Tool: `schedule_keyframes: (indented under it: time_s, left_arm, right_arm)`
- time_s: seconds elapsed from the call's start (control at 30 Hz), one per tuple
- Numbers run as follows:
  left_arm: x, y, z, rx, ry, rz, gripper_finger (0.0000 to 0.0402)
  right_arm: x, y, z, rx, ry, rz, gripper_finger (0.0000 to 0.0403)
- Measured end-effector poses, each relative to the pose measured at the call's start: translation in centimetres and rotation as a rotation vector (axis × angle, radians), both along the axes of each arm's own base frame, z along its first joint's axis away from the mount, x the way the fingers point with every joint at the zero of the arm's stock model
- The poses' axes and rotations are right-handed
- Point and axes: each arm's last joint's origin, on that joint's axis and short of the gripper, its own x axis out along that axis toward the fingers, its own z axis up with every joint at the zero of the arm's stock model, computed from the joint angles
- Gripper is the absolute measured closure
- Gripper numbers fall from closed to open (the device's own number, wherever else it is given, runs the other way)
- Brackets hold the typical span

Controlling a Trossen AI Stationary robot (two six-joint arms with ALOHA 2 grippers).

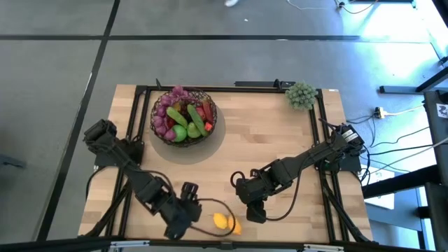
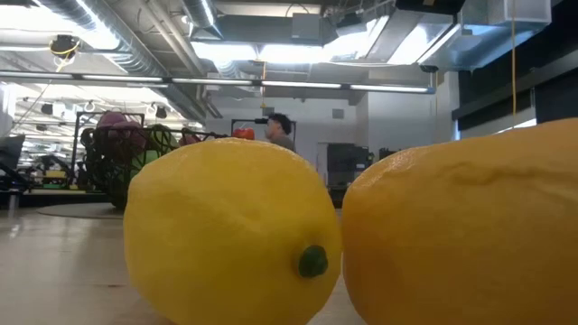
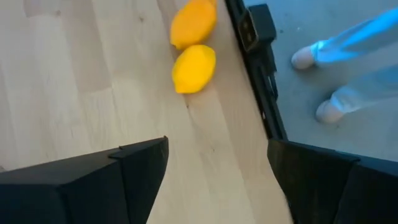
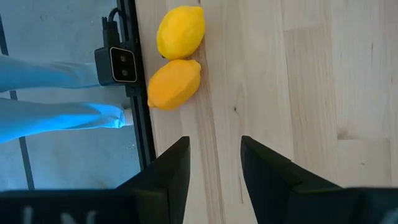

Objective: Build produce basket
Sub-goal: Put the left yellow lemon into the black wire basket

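Lying side by side at the table's near edge, a yellow lemon (image 1: 221,222) and an orange-yellow fruit (image 1: 234,226) touch each other; the second may be another lemon or a mango, and I cannot tell which. In the low view the lemon (image 2: 230,230) fills the frame with its green stem dot facing the camera, the orange-yellow fruit (image 2: 465,230) pressed against its side.

The left gripper (image 1: 183,210) sits just beside the pair, on the left-arm side of them, with nothing in it. Its wrist view shows its two dark fingers (image 3: 140,168) spread wide apart over bare wood, the lemon (image 3: 193,68) and the orange-yellow fruit (image 3: 193,23) lying ahead of them and clear of both.

The right gripper (image 1: 250,204) hangs near the fruits on the other side, slightly farther from the edge. Its fingers (image 4: 174,165) stand partly apart with only table showing in the gap, and both the lemon (image 4: 180,31) and the orange-yellow fruit (image 4: 174,84) lie ahead of them, untouched.

The basket (image 1: 183,115) stands well apart, toward the table's far left, already loaded: purple grapes (image 1: 168,112), green pieces and something red. A pale-green bushy clump (image 1: 301,95) sits at the far right corner of the table (image 1: 280,140).
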Motion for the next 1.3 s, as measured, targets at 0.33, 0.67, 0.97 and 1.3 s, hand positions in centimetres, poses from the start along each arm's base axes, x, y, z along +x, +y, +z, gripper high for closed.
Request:
schedule_keyframes:
  time_s: [0.33,0.67,0.97,1.3]
  left_arm:
    - [1.0,-1.5,-3.5,0.138,0.042,-0.067,0.0137]
    - [3.3,-1.6,-5.8,0.186,0.016,-0.113,0.0138]
    - [6.8,-1.7,-8.4,0.215,-0.096,-0.195,0.0138]
    - [9.7,-0.8,-10.9,0.133,-0.104,-0.264,0.0138]
  right_arm:
    - [0.3,0.0,0.1,-0.017,-0.041,-0.016,0.0267]
    - [0.6,0.1,0.1,-0.020,-0.074,0.017,0.0267]
    - [-1.1,1.8,3.3,-0.036,-0.197,0.081,0.0267]
    - [-2.0,3.2,7.3,0.002,-0.328,0.153,0.0267]
